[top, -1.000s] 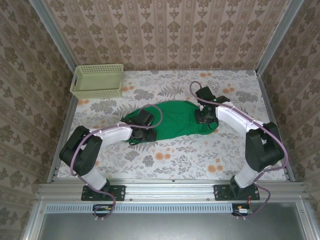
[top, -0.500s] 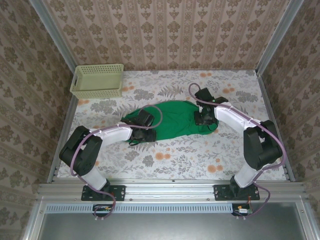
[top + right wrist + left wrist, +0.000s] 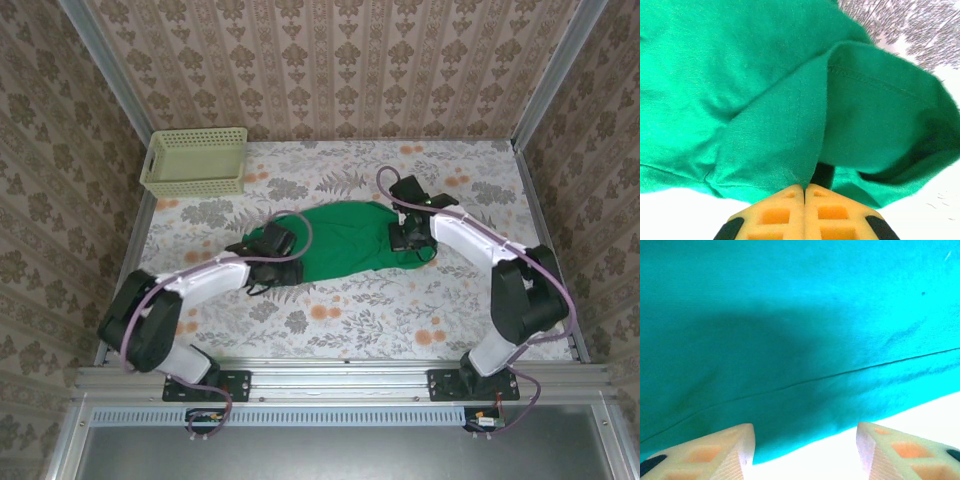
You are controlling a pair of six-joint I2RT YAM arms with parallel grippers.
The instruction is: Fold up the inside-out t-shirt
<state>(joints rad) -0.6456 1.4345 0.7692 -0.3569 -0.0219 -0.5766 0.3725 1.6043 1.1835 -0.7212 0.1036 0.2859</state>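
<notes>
While bunched mid-table point(image 3: 350, 312), long axis left-to-right: t-shirt point(image 3: 345, 240), one end at each gripper. Right gripper point(image 3: 804, 189) pressed together, pinching fold at right end. Left gripper point(image 3: 805, 450) spread, empty — hem just ahead, left end. Probably left's turn to close.

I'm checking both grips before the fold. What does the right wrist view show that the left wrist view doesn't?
Right wrist view: the right gripper shut, pinching a fold of the t-shirt beside its stitched hem; patterned table beyond. Left wrist view: the left gripper open, fingers apart at the shirt's edge. Both: the same green cloth.
</notes>
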